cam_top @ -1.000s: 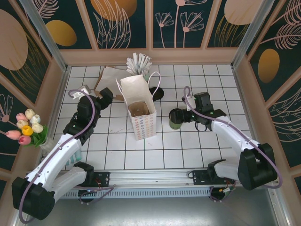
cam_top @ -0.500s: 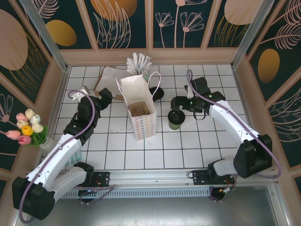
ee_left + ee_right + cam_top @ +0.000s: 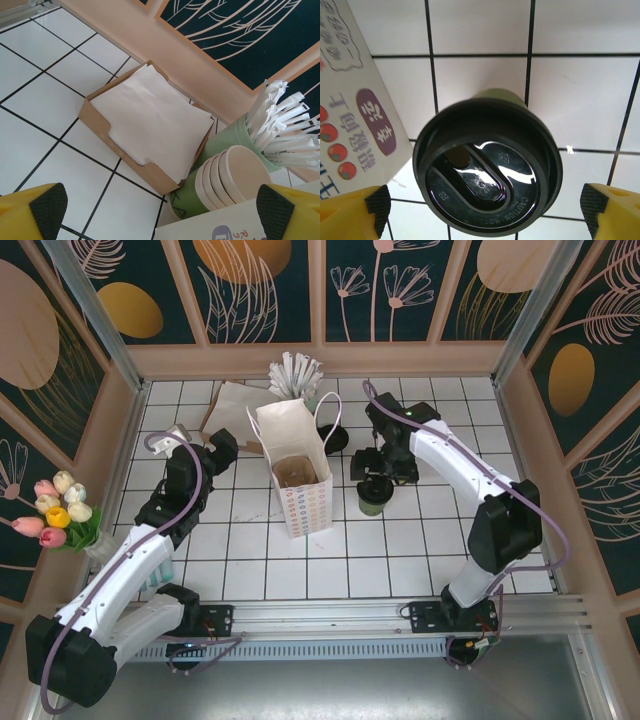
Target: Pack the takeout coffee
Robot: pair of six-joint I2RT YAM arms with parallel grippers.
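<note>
The takeout coffee [image 3: 374, 497] is a small dark green cup with a glossy black lid [image 3: 487, 167]. It stands upright on the white tiles just right of the white paper bag [image 3: 300, 490]. My right gripper [image 3: 380, 466] hovers above the cup, open. Its black pads [image 3: 377, 202] sit wide on either side of the lid and touch nothing. Inside the open bag lies the brown pulp carrier [image 3: 295, 472]. My left gripper [image 3: 222, 448] is open and empty, left of the bag, with its fingertips [image 3: 47, 207] over bare tile.
A brown box of white napkins [image 3: 150, 125] sits at the back left. Beside it are the mint holder of wrapped straws [image 3: 235, 140] and a lying stack of green cups [image 3: 220, 185]. Tulips [image 3: 57, 510] stand by the left wall. Wooden walls enclose the table.
My right gripper rose a little and turned, and now looks down on the lid. The cup stays standing. The left arm is still.
</note>
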